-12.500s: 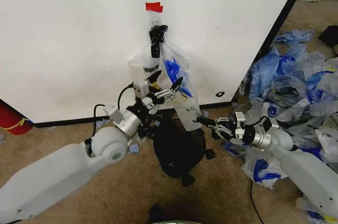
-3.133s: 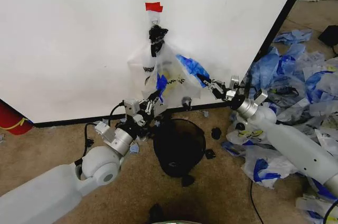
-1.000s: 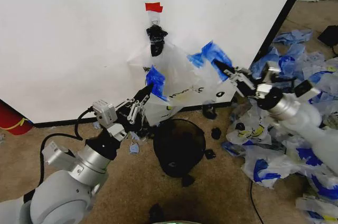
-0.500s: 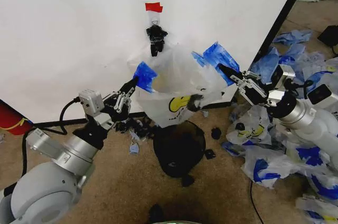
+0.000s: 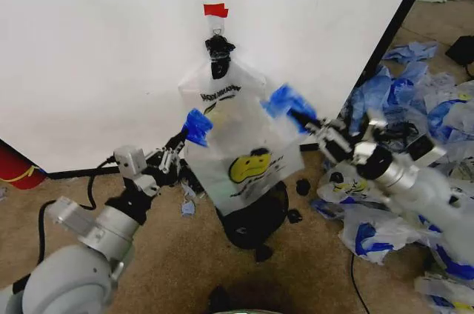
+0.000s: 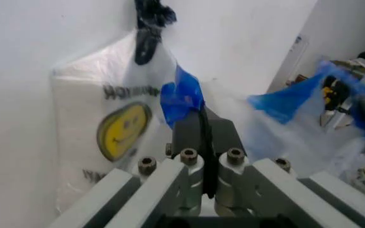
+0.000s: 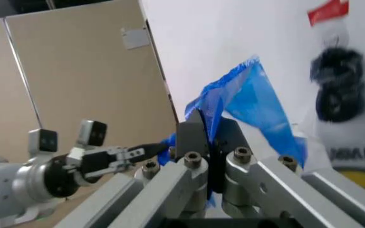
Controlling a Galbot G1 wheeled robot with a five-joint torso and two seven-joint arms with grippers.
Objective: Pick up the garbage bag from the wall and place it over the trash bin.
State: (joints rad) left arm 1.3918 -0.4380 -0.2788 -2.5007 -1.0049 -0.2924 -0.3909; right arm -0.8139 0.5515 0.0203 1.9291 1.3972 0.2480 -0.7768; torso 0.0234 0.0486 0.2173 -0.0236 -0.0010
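Two pincers hold one garbage bag [image 5: 248,158] spread above the single trash bin [image 5: 255,218]. The left pincer [image 5: 184,136] is clenched on one blue handle loop [image 5: 198,124], the right pincer [image 5: 309,123] on the other [image 5: 284,99]. A second smiley bag [image 5: 215,88] hangs on the wall [image 5: 96,55].

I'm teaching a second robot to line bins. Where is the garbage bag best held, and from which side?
Probably by its two blue handle loops, one from each side. The left end effector and right end effector each pinch a loop, so the garbage bag hangs spread above the trash bin.
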